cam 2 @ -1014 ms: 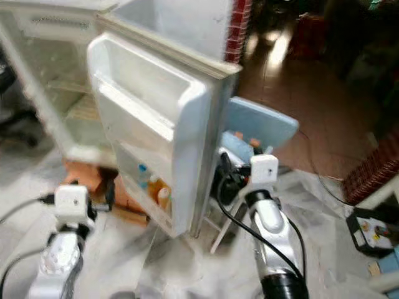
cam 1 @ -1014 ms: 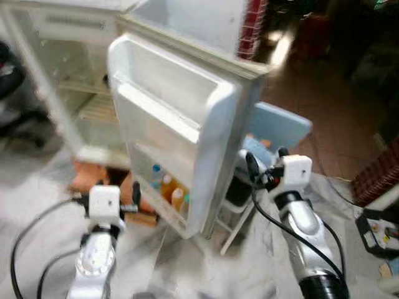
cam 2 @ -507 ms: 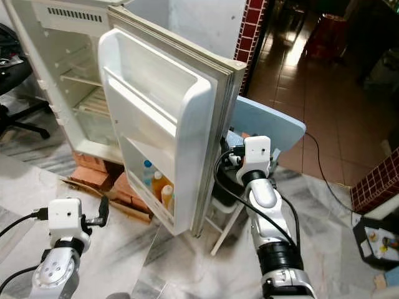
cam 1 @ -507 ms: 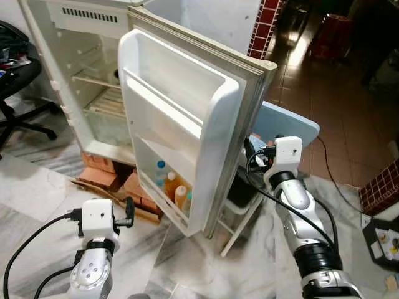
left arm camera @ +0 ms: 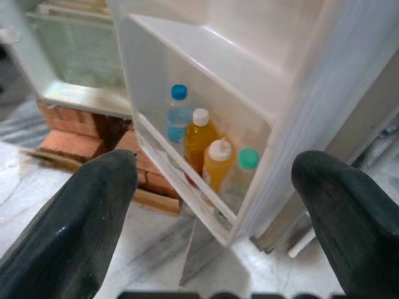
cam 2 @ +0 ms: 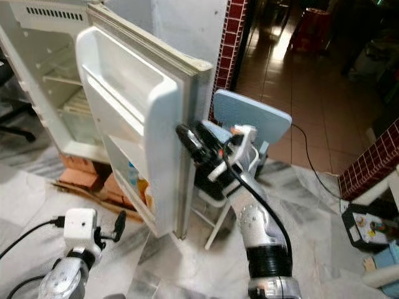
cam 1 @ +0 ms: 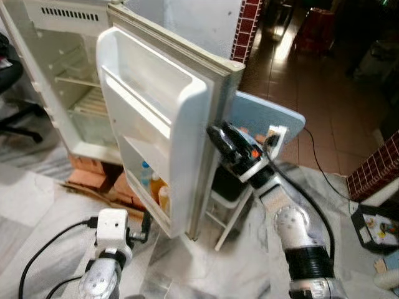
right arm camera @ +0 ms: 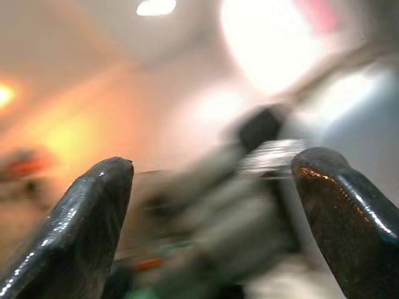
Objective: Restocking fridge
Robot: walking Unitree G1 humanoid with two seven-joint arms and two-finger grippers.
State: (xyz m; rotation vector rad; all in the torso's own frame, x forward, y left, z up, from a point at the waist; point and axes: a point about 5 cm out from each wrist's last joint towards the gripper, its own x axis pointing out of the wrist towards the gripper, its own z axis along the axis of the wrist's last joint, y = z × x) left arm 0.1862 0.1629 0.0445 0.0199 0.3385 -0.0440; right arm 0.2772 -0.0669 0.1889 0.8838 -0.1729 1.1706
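The white fridge [cam 1: 62, 75] stands open, its door [cam 1: 156, 106] swung out toward me. Several bottles [left arm camera: 206, 149] stand in the door's lowest shelf: one with a blue cap, two orange ones with white caps, one with a green cap. My left gripper [cam 1: 146, 225] is low near the floor, open and empty, pointing at that shelf from a short way off. My right gripper [cam 1: 217, 133] is raised beside the door's outer edge, its fingers [right arm camera: 93, 224] apart. Its wrist view is blurred, and nothing solid can be made out between them.
A light-blue chair [cam 1: 268, 118] stands right behind the door, close to my right arm. Bricks [cam 1: 84, 177] prop up the fridge. A black office chair [cam 1: 9, 121] stands at the far left, and a dark box [cam 1: 374, 227] lies on the marble floor at right.
My right arm has swung its gripper up and to the left, from beside the blue chair to the door's outer edge. The camera has shifted. The left gripper stays low.
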